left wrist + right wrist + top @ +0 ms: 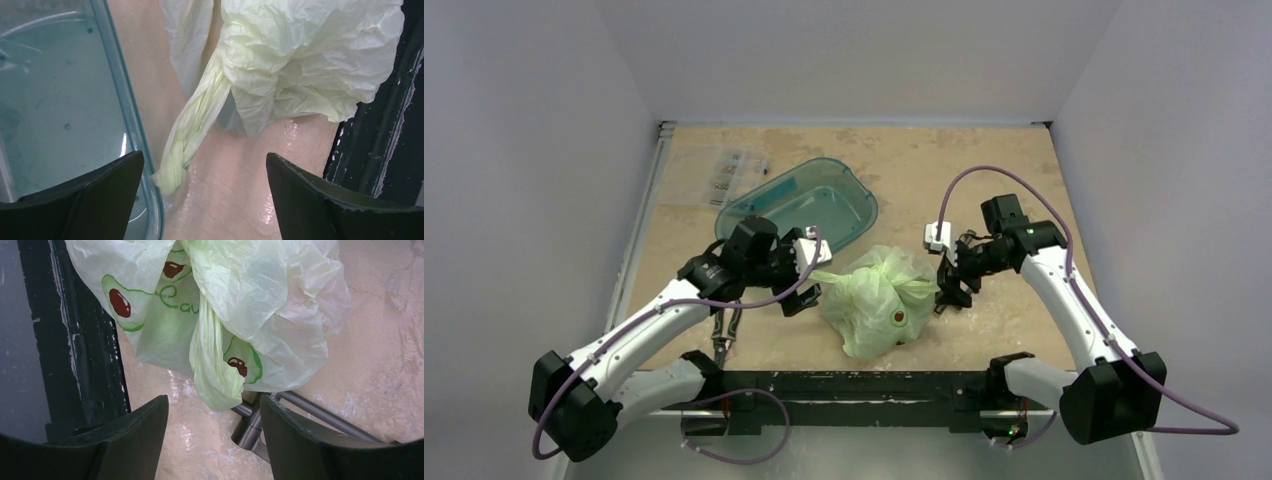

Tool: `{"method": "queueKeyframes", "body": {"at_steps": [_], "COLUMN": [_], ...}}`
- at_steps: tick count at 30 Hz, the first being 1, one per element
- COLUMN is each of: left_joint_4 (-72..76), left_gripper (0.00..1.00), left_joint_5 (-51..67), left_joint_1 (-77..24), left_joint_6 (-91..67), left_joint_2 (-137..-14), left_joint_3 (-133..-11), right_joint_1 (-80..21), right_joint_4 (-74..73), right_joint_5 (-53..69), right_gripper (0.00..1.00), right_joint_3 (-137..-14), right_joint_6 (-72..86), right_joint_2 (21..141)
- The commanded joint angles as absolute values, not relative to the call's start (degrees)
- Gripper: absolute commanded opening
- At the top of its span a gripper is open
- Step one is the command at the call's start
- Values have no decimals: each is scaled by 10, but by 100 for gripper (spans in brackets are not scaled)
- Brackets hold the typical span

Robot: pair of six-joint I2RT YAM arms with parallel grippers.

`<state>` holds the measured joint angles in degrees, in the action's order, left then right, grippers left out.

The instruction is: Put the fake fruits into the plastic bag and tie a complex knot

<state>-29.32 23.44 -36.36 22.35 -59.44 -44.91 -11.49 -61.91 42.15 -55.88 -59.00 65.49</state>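
Observation:
The pale green plastic bag (879, 300) lies bunched at the table's middle front, printed with avocado pictures. The fake fruits are hidden inside it. My left gripper (809, 287) is open and empty just left of the bag. In the left wrist view the gripper (205, 177) has a twisted bag handle (192, 130) lying between its spread fingers, untouched, with the bag (310, 55) beyond. My right gripper (946, 292) is open and empty just right of the bag. In the right wrist view the gripper (215, 427) faces a hanging bag tail (215, 382) below the bag (260, 295).
A translucent teal tub (799, 205) stands behind the left gripper; its rim (127, 115) runs close to the left finger. A clear compartment box lies at the back left. The black front rail (864, 385) runs in front of the bag. Metal rods (300, 407) lie by the right finger.

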Motion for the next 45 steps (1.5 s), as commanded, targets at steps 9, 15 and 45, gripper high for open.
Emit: {"method": "queueKeyframes", "body": {"at_steps": [9,15,45], "left_joint_4": [-281,-292,-256], "left_gripper": [100,100,0], "left_joint_5": [217,243,132], "left_joint_1": [-348,-350,-344], "left_joint_6": [259,388,-4], "left_joint_2": [-517,-571,-630], "left_joint_3": [-456,-469,-551], "right_joint_1": [-150,-210,-129], "right_joint_4": [-541,-458,-351], "right_joint_5": [413,367,153], "right_gripper": [69,67,0], "right_joint_3": [-539,-499,-522], "right_joint_6": [-548,-506,-191], "right_joint_2": [627,620,547]}}
